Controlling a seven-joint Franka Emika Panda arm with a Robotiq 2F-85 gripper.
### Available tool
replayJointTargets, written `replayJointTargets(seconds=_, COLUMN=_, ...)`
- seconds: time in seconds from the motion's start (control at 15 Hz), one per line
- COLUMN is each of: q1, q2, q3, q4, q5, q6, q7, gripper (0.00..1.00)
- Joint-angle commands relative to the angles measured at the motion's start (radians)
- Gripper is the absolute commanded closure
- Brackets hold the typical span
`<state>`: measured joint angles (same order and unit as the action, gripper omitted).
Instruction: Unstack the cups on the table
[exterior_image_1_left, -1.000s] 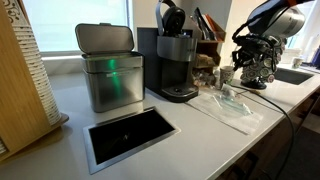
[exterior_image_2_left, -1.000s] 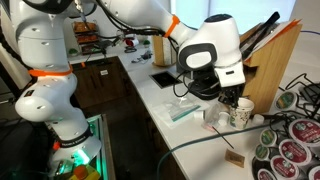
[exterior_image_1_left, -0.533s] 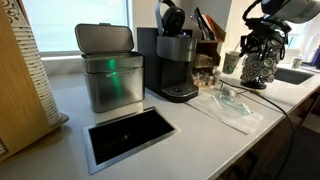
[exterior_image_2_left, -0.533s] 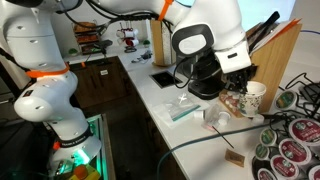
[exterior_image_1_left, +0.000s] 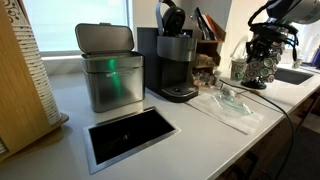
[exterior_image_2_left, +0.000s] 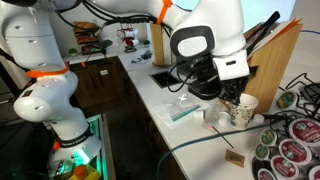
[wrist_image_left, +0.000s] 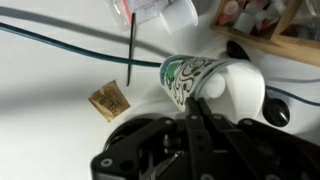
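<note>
With its inside in view, the green-patterned cup (wrist_image_left: 192, 74) is pinched at its rim by the nearly closed gripper (wrist_image_left: 203, 102).

The gripper (exterior_image_2_left: 236, 99) has moved the cup (exterior_image_2_left: 244, 110), lifted and tilted half a second ago, toward the end of the counter (exterior_image_2_left: 160, 100).

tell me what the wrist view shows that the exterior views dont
Only the wrist view: a close look at the green print on the side of the cup, with the claw at its rim. Only the exterior views: the steel bin, the black coffee machine, the dark rectangular opening and the coffee pods. Shared: the claw gripping the cup, and the white table.
</note>
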<state>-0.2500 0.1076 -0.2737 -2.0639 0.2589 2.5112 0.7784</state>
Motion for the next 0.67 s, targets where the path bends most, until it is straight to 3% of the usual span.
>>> replayJointTargets(seconds=0.0, q1=0.008, q2=0.007, q3=-0.003, q4=-0.013, q5=0.000, q6=0.028, q7=0.005, gripper=0.99)
replayJointTargets(seconds=0.07, q1=-0.022, q2=-0.016, q3=0.040, q4=0.007, q5=0.240, q6=-0.098, q7=-0.246, gripper=0.99)
replayJointTargets(seconds=0.13, q1=0.007, q2=0.014, q3=0.004, q4=-0.005, q5=0.048, q6=0.015, q7=-0.043, gripper=0.99)
replayJointTargets(seconds=0.2, q1=-0.022, q2=-0.013, q3=0.045, q4=0.005, q5=0.284, q6=-0.103, q7=-0.294, gripper=0.99)
replayJointTargets(seconds=0.27, q1=0.013, q2=0.026, q3=0.003, q4=-0.006, q5=0.051, q6=0.063, q7=-0.060, gripper=0.99)
replayJointTargets(seconds=0.33, q1=-0.022, q2=-0.001, q3=0.048, q4=0.014, q5=0.304, q6=-0.095, q7=-0.331, gripper=0.99)
replayJointTargets(seconds=0.4, q1=-0.001, q2=0.024, q3=0.020, q4=0.010, q5=0.160, q6=-0.009, q7=-0.187, gripper=0.99)
replayJointTargets(seconds=0.47, q1=-0.009, q2=0.021, q3=0.034, q4=0.014, q5=0.247, q6=-0.057, q7=-0.256, gripper=0.99)
replayJointTargets(seconds=0.53, q1=-0.011, q2=0.025, q3=0.028, q4=0.023, q5=0.231, q6=-0.069, q7=-0.253, gripper=0.99)
replayJointTargets(seconds=0.6, q1=0.012, q2=0.041, q3=0.007, q4=-0.002, q5=0.114, q6=0.068, q7=-0.125, gripper=0.99)
